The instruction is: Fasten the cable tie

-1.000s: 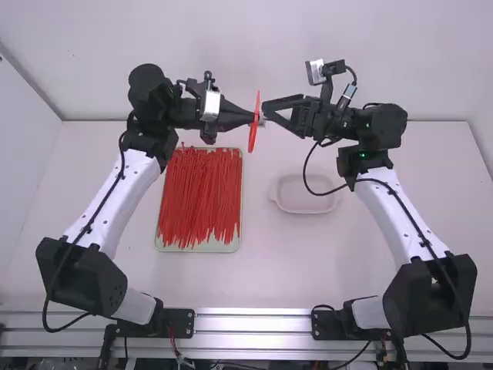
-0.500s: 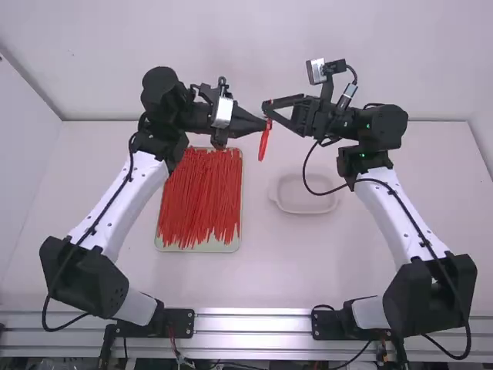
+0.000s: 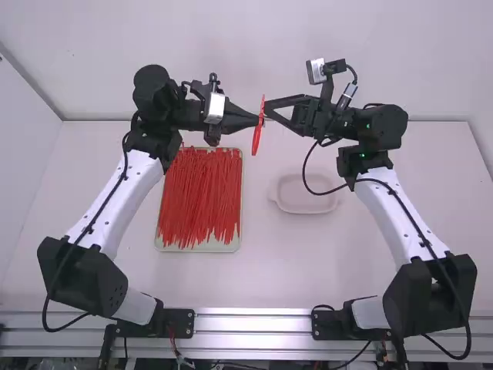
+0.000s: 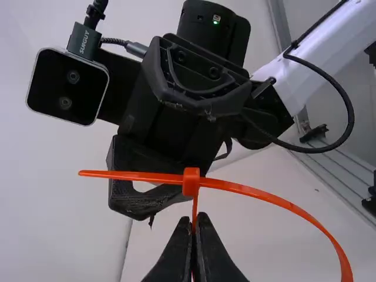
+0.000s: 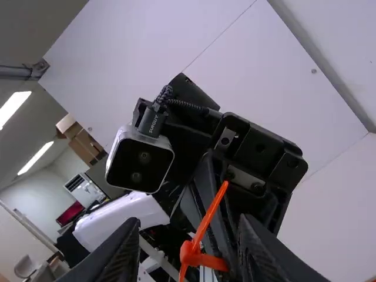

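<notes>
Cable tie: bright orange-red, plain. Spare ties on tray: same red, a fine streaky stripe pattern. Tray rim pale cream. Bowl off-white. Table white. L gripper & R gripper blk. L arm, R arm: white links, blk joints. Green light on R arm; wrist cam silver-grey.

Up over the far side of the table, the left gripper pinches a looped red cable tie. The right gripper, fingers spread, faces it closely. Beneath sit a tray of red ties and, to its right, a white dish.
</notes>
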Tool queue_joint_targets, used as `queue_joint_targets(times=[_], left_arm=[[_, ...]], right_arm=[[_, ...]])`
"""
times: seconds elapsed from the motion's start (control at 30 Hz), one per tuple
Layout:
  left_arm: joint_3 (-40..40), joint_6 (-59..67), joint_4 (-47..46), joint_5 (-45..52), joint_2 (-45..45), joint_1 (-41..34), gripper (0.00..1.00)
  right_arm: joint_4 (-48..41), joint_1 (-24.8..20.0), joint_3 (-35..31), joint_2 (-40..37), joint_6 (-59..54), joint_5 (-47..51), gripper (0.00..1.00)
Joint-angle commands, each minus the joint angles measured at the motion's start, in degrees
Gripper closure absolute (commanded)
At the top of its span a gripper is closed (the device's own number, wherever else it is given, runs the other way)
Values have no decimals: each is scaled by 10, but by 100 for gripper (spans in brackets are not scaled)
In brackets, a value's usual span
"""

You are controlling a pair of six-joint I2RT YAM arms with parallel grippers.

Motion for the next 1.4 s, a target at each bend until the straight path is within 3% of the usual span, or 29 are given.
queue_joint_targets(times=[0.0,0.23,0.27,0.53,0.93,1.37], left_arm=[[-2,-4,2,6,-9,-8,98],[-2,-4,1,10,-9,-13,98],[-2,-4,0,10,-9,-12,98],[-2,-2,-5,10,-9,-13,96],[-2,15,-55,4,-9,-13,98],[-2,67,-226,4,-9,-13,98]], right_arm=[[4,5,7,0,2,9,56],[4,1,7,0,2,9,60],[4,4,7,0,2,9,69],[4,5,7,0,0,9,100],[6,3,7,0,0,8,100],[7,-15,7,0,2,13,100]])
